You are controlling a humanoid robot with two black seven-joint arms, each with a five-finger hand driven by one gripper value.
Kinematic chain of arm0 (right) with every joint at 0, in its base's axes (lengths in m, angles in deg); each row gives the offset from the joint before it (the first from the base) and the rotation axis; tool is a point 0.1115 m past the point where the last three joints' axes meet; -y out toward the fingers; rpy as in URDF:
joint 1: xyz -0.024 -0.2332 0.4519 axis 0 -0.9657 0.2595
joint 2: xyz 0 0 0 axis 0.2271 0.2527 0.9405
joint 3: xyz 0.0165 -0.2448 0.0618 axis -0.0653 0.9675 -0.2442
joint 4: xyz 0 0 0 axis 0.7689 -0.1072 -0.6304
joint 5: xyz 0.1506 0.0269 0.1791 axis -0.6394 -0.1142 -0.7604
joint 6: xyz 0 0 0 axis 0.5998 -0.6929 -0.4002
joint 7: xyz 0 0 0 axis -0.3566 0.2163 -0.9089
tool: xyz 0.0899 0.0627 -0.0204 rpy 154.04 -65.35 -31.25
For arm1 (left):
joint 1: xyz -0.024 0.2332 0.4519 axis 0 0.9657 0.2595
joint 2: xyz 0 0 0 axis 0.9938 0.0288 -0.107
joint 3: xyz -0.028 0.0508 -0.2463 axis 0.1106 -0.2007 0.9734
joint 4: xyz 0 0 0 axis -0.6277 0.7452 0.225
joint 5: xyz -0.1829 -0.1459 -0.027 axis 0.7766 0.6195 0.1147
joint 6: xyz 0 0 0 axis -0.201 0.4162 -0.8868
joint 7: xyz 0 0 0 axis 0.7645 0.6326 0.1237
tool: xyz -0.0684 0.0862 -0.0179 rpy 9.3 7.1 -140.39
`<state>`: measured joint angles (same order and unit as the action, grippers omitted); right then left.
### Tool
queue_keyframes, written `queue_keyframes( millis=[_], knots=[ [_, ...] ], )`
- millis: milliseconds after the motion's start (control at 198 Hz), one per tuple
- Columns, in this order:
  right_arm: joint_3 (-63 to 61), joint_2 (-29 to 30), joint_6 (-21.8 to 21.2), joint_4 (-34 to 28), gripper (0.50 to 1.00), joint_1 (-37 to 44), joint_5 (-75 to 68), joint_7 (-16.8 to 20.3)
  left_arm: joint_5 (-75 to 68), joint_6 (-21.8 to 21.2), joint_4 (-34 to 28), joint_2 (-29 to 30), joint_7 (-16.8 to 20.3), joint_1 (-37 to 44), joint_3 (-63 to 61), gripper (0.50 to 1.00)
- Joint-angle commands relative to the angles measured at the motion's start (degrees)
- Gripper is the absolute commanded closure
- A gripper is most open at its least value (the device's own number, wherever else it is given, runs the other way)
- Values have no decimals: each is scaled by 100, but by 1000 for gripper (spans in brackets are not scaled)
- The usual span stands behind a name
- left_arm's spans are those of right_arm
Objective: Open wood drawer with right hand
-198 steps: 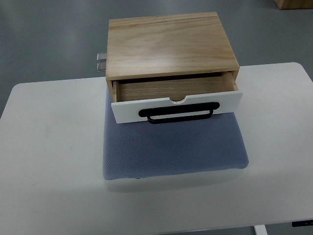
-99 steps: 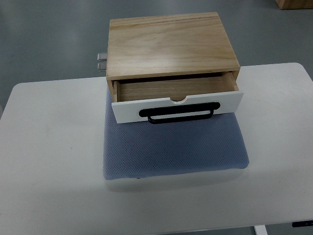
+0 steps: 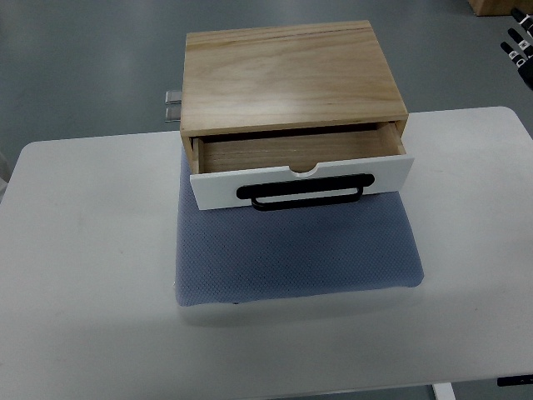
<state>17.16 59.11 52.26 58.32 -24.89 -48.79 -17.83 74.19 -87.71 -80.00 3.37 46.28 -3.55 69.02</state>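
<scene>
A wood drawer box (image 3: 291, 75) stands at the back of a blue-grey mat (image 3: 296, 250) on the white table (image 3: 83, 250). Its drawer (image 3: 300, 179) is pulled partly out, showing a bare wooden inside (image 3: 291, 150). The drawer front is white with a black bar handle (image 3: 304, 193) facing me. At the far upper right edge the dark tips of my right hand (image 3: 518, 48) show, spread and holding nothing, well away from the handle and over the floor. The left hand is out of view.
Two small metal tabs (image 3: 172, 106) stick out behind the box's left side. A brown box corner (image 3: 500, 7) sits on the grey floor at the top right. The table's front edge runs along the bottom.
My right hand's fingertips have come into view at the upper right edge. The drawer and box have not moved.
</scene>
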Motion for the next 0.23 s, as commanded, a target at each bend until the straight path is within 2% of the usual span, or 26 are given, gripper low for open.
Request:
queue_keyframes(
  millis=[0, 223],
  knots=[
    [25, 41, 18, -8, 556, -91, 48, -49, 1, 0, 0, 0, 6, 0, -6, 500],
    [17, 200, 44, -8, 556, -188, 48, -66, 1, 0, 0, 0, 6, 0, -6, 500]
  ],
)
